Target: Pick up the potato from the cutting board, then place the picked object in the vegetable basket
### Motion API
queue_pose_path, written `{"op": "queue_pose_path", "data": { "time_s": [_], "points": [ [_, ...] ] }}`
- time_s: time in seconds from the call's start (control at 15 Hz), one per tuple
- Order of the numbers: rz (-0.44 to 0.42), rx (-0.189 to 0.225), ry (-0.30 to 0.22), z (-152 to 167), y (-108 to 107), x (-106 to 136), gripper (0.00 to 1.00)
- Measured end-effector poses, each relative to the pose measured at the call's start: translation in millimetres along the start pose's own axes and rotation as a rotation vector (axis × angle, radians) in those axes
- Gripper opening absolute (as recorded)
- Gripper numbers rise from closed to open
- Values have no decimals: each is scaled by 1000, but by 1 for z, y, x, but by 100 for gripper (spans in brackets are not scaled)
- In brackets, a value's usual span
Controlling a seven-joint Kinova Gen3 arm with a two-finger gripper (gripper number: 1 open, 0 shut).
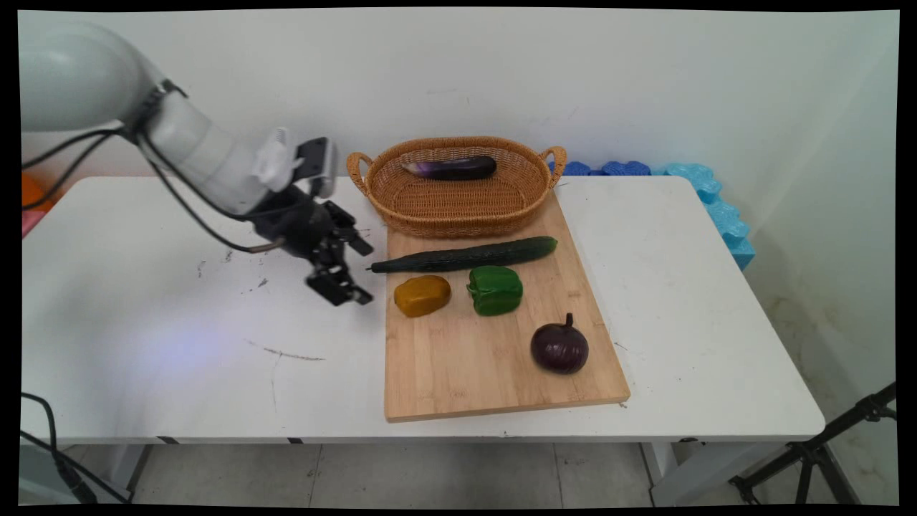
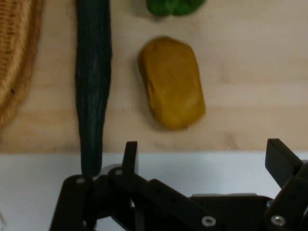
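Cucumber (image 1: 466,255) tip lies nearest our end effector (image 1: 363,274), whose fingers we see spread apart and empty, just left of the cutting board (image 1: 487,358) and yellow pepper (image 1: 422,295).

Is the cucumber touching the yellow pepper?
Apart. The hand view shows bare board between the cucumber and the yellow pepper.

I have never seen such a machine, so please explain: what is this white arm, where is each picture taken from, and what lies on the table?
It is a robot arm with a black claw, open and holding nothing. One picture looks down at the table from a fixed camera; the other comes from a camera on the hand itself. A wooden board carries a cucumber, a yellow pepper, a green pepper and a purple onion. Behind it, a basket holds an eggplant. The claw is beside the board's edge, near the cucumber's tip and the yellow pepper.
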Motion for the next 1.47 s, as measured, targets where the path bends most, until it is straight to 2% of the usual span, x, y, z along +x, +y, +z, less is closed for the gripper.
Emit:
{"op": "queue_pose_path", "data": {
  "time_s": [0.47, 1.0, 1.07, 1.47],
  "points": [
    [-71, 59, 3, 51, 0, 25, 100],
    [-120, 83, -17, 90, 6, 31, 100],
    [-125, 85, -19, 94, 7, 32, 0],
    [-145, 90, -12, 101, 10, 39, 0]
  ]
}}
